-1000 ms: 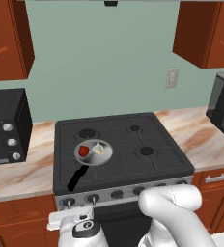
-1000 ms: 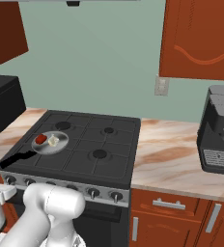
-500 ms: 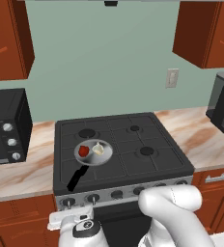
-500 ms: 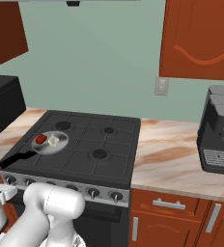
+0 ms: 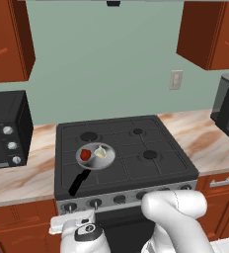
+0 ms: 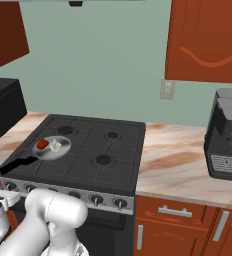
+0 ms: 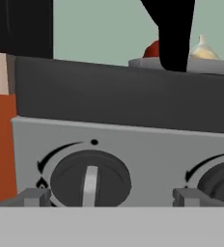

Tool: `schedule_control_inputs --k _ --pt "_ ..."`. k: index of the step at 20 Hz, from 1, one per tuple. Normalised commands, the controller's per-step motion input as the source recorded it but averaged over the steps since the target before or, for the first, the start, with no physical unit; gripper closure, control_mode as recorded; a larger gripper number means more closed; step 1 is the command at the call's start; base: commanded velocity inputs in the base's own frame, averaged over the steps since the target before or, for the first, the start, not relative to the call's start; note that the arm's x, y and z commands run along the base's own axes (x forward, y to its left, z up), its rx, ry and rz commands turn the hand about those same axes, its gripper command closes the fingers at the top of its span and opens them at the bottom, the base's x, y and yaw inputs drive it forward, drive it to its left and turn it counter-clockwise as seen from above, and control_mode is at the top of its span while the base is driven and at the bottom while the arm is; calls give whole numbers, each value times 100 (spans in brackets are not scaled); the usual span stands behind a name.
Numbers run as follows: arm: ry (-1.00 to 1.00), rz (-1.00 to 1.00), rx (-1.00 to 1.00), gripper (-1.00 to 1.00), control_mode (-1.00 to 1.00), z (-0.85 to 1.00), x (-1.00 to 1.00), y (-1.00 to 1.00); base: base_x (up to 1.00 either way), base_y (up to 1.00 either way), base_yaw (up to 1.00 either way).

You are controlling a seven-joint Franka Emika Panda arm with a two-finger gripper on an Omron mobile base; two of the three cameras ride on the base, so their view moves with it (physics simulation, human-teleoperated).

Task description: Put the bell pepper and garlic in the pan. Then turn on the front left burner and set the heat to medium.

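Already the bell pepper (image 5: 85, 154) and garlic (image 5: 100, 152) lie side by side in the pan (image 5: 106, 160) on the stove's front left burner, so only the knob work remains. The gripper (image 7: 111, 198), jaws spread wide and empty, faces the leftmost knob (image 7: 90, 180). Closing off-centre could let the fingertips (image 7: 33, 196) slip, and overturning would overshoot medium.
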Motion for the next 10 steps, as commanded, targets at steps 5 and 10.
schedule_control_inputs --k 5,10 --pt "-1 2 0 -100 -100 0 0 26 0 0 0" --pt "-2 0 0 -100 -100 0 13 12 0 0 0"
